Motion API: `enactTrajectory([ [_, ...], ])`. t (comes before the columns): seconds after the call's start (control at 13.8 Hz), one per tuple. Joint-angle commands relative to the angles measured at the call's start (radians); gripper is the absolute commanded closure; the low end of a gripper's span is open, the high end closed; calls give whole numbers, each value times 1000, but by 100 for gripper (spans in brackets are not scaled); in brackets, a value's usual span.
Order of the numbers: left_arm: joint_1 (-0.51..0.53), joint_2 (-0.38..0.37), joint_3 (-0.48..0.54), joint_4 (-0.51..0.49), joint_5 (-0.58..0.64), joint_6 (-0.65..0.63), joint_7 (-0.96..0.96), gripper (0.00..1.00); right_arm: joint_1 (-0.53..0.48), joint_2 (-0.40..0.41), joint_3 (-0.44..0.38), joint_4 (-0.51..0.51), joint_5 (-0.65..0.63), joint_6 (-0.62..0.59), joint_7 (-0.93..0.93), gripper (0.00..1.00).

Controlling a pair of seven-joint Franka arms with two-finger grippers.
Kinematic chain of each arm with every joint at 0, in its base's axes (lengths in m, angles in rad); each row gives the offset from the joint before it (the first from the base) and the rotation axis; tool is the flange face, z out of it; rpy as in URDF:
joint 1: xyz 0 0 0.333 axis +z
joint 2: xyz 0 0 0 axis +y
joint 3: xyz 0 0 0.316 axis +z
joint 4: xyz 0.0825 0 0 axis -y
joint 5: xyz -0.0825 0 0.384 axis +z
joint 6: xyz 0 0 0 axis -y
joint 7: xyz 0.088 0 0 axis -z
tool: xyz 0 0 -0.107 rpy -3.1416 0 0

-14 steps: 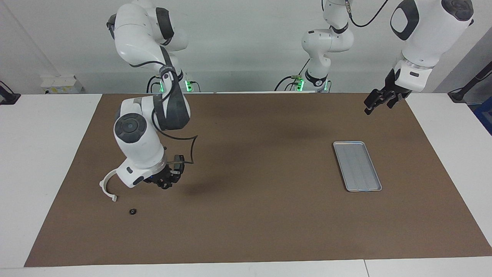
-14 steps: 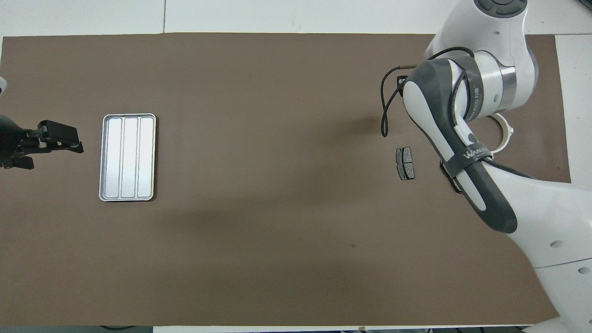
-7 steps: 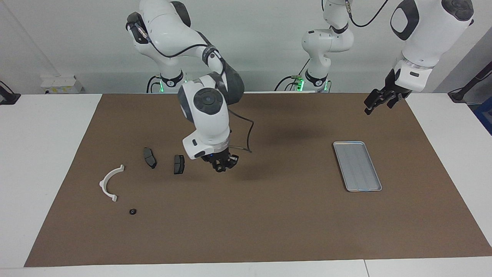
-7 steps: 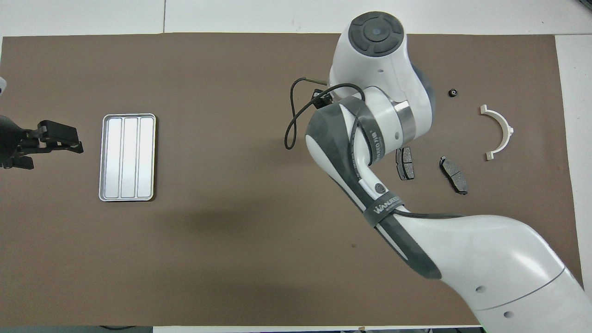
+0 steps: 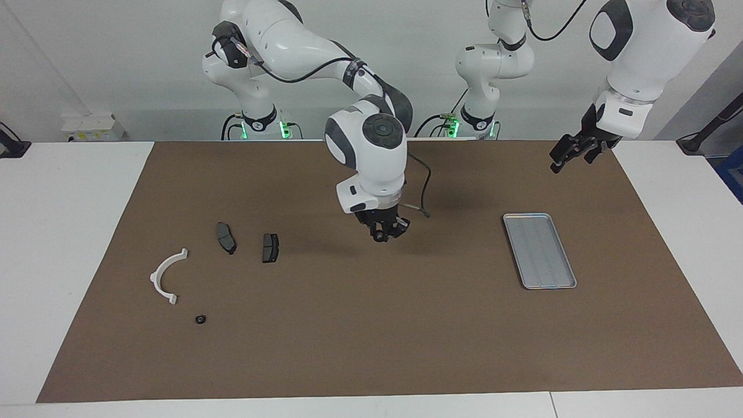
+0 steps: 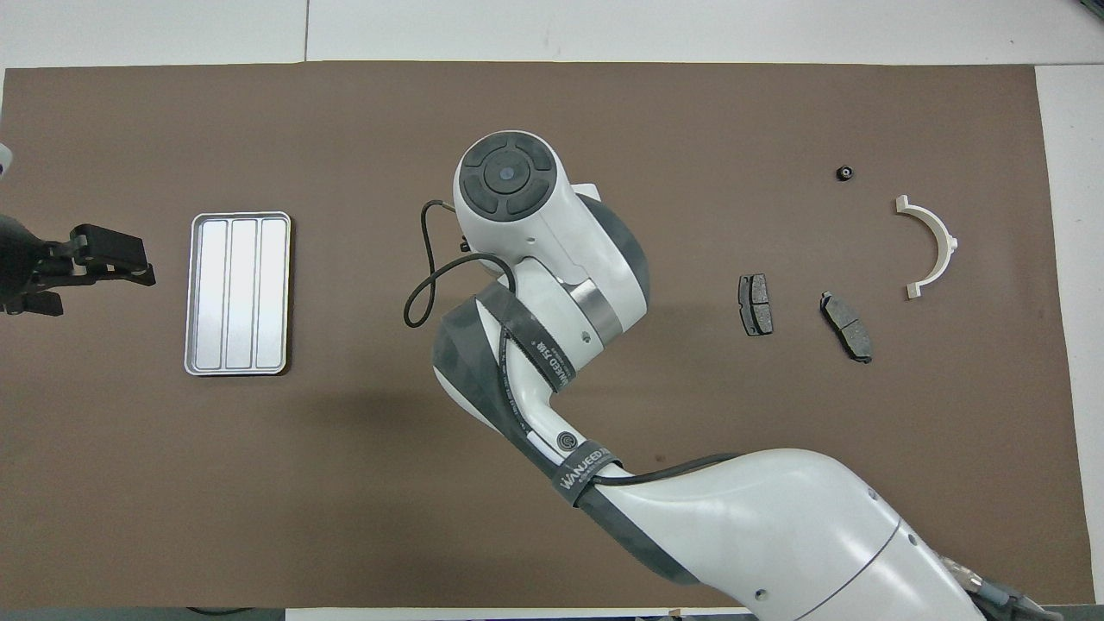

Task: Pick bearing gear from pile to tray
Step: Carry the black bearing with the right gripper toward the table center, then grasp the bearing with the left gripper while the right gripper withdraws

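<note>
Bearing gear not visible in right pincer [image 5: 388,232]; pincer nearly closed, over mat between pile [image 5: 264,248] and tray [image 5: 539,251]. Left pincer [image 5: 572,152] open, waiting.

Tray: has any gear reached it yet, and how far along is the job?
Done: nothing, the tray is bare. In hand: the right pincer hangs over the mat between the brake pads and the tray; whether it carries a gear I cannot tell. To do: one small black gear lies beside the white arc. The left pincer waits, open, over the mat's edge.
</note>
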Motion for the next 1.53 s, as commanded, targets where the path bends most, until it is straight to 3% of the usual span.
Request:
enactTrajectory([
  [0.0,-11,-9,11,7,-9,-21,1,0,26,49,1,40,9,11,77,92],
  [0.95,-11,-9,11,7,-9,-21,1,0,97,199,-2,40,-45,134,174,94],
  [1.09,-11,-9,11,7,-9,-21,1,0,97,205,-2,40,-51,134,180,89],
  [1.16,-11,-9,11,6,-9,-21,1,0,96,205,-1,40,-63,134,180,68],
  [1.24,-11,-9,11,7,-9,-21,1,0,94,204,-1,40,-69,134,177,25],
  [1.31,-11,-9,11,7,-9,-21,1,0,80,193,-2,40,-69,131,167,0],
  [1.45,-11,-9,11,7,-9,-21,1,0,44,143,-4,41,-66,112,101,0],
])
